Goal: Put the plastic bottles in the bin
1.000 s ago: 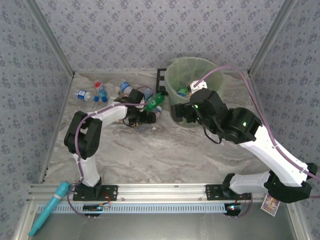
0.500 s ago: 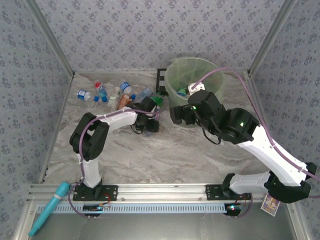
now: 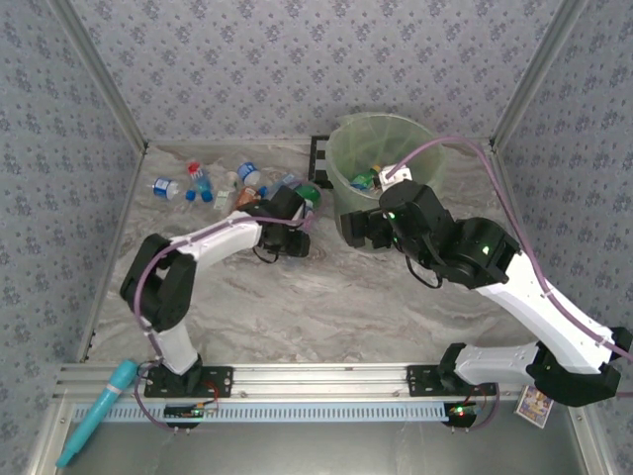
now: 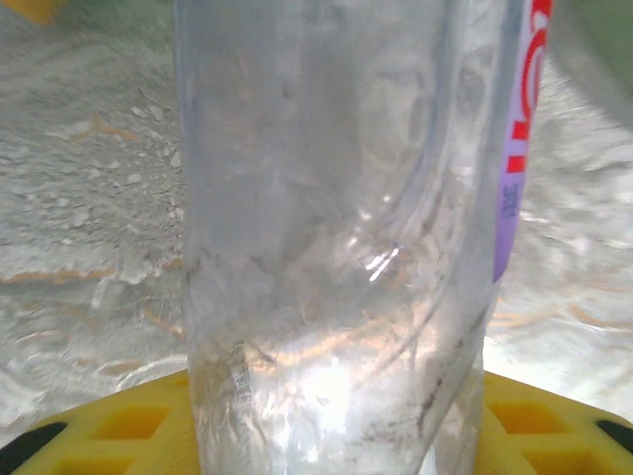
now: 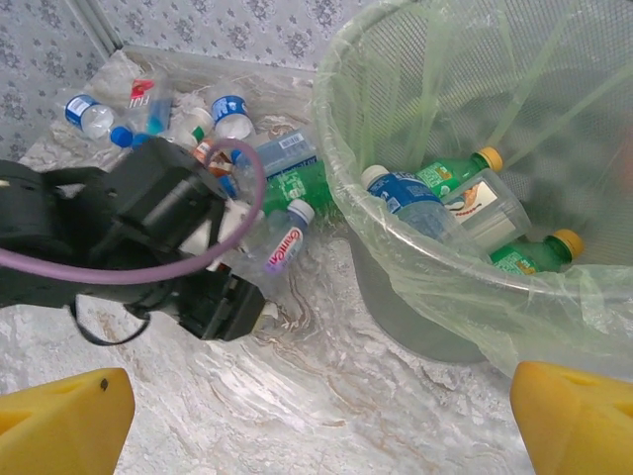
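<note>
A clear bottle [image 4: 336, 228] with a purple-and-red label stands between the yellow jaws of my left gripper [image 4: 336, 430], which is shut on it. From the right wrist, that bottle [image 5: 282, 242] pokes white cap first out of the left gripper [image 3: 300, 234], close to the bin. The bin [image 3: 341, 139], a round bucket lined with a light-green bag, holds several bottles [image 5: 406, 193]. My right gripper [image 5: 316, 426] hangs open in front of the bin's [image 5: 336, 168] near wall with nothing between its fingers. More bottles [image 3: 198, 183] lie at the back left, and a green one [image 5: 297, 186] lies beside the bin.
A small black rack [image 3: 320, 158] stands against the back wall, left of the bin. A teal object [image 3: 97, 414] lies outside the table's near-left corner. Patterned walls close in the table on three sides. Bare marbled tabletop [image 3: 316, 307] stretches between the arms.
My left gripper has barely moved and its jaws have closed on the clear bottle. The right arm has barely moved.
</note>
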